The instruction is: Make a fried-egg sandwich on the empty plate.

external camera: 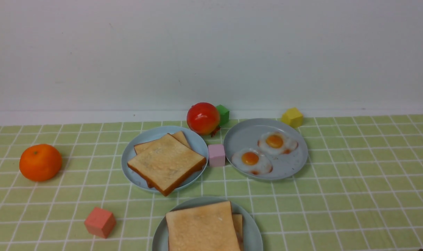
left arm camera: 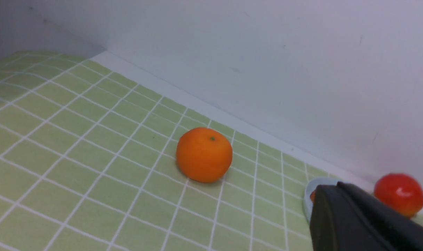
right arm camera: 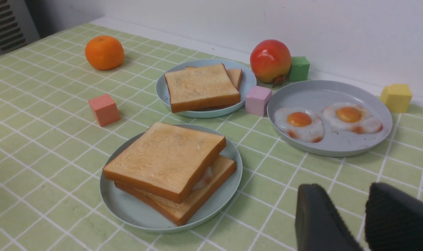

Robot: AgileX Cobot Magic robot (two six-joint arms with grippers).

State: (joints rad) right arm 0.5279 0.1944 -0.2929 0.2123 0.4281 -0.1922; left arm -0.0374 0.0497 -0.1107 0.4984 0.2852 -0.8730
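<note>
Plainly, the fried-egg sandwich (right arm camera: 169, 167) lies clear of parted right fingers (right arm camera: 319, 223); left fingers (left arm camera: 354, 219) clenched.

Front camera faces the wall (external camera: 211, 52) head-on; wrist cameras look low, all sharing the orange (left arm camera: 204, 154)

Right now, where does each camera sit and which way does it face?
Front: between the arms, facing the wall over the sandwich; almost no robot shows.
Left wrist: on the left arm, facing the orange; shut left tool shows.
Right wrist: on the right arm, facing the sandwich; open right tool shows.
All share the orange and red fruit.
</note>
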